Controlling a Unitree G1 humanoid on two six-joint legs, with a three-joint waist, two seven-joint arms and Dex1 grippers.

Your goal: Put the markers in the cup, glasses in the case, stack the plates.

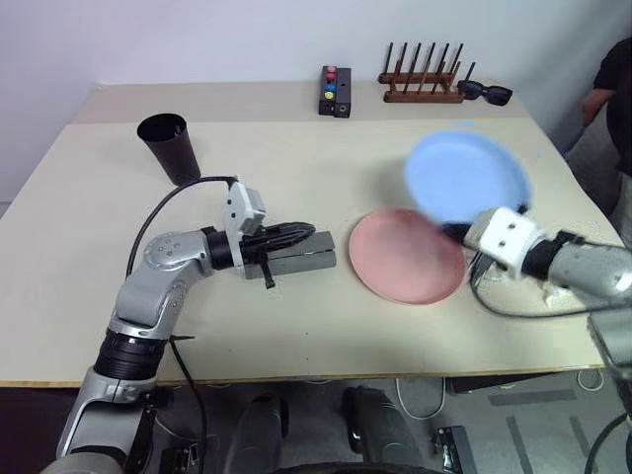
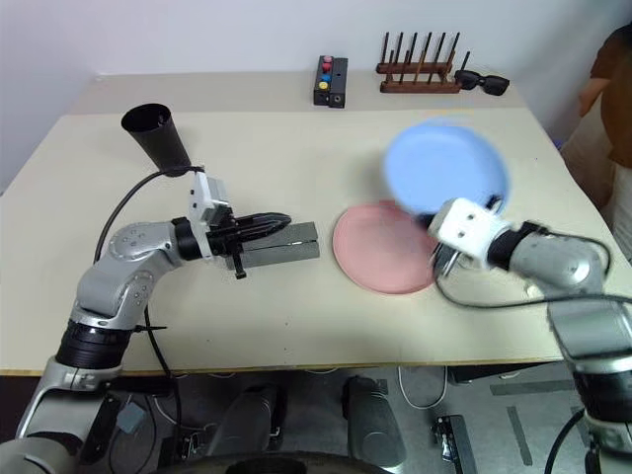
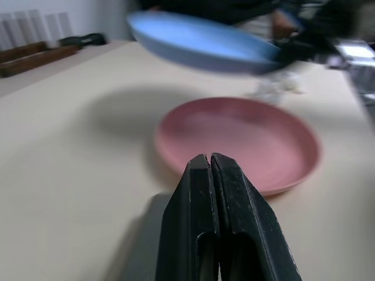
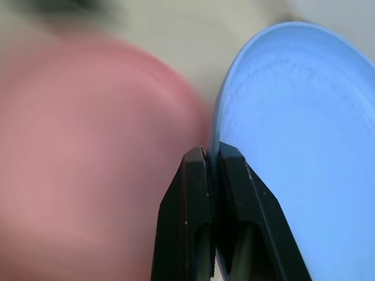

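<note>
My right gripper is shut on the rim of the light blue plate, which hangs tilted above the table. Beside and partly beneath it, the salmon pink plate lies flat at the table's middle right. To its left lies the grey case, its lid down. My left gripper is shut with nothing between its fingers, level just over the case and pointing toward the pink plate. The black cup stands upright at the far left. The markers are out of view.
At the back edge stand a small black box with coloured buttons, a wooden peg rack and black sunglasses. A person is at the far right. Bare tabletop lies between the cup and the plates.
</note>
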